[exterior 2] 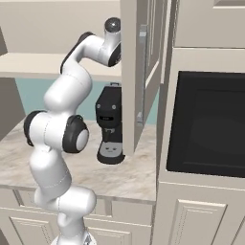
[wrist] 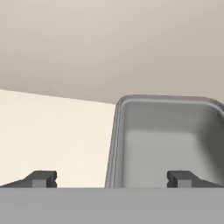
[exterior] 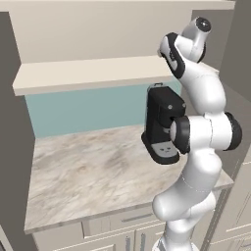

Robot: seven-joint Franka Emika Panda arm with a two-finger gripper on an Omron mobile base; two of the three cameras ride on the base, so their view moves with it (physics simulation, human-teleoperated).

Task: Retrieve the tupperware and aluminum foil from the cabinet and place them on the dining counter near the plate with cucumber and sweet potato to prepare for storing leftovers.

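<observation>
Tupperware (wrist: 168, 140): in the hand view we see it on the cream cabinet (wrist: 52, 135) shelf, close ahead.
Gripper (wrist: 113, 179): fingertips spread wide, holding nothing; tub's left rim lies between them.
Coffee machine (exterior: 162, 125): we see it from the base views, on the counter (exterior: 88, 171) below.

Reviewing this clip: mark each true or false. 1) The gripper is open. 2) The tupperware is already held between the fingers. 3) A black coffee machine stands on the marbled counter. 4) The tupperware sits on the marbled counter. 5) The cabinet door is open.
1) True: the gripper stands wide open.
2) False: the tupperware rests free on the cabinet shelf, one wall between the spread fingertips.
3) True: the coffee machine stands on the counter.
4) False: it is on the cream shelf.
5) True: the cabinet door is swung out.
</observation>
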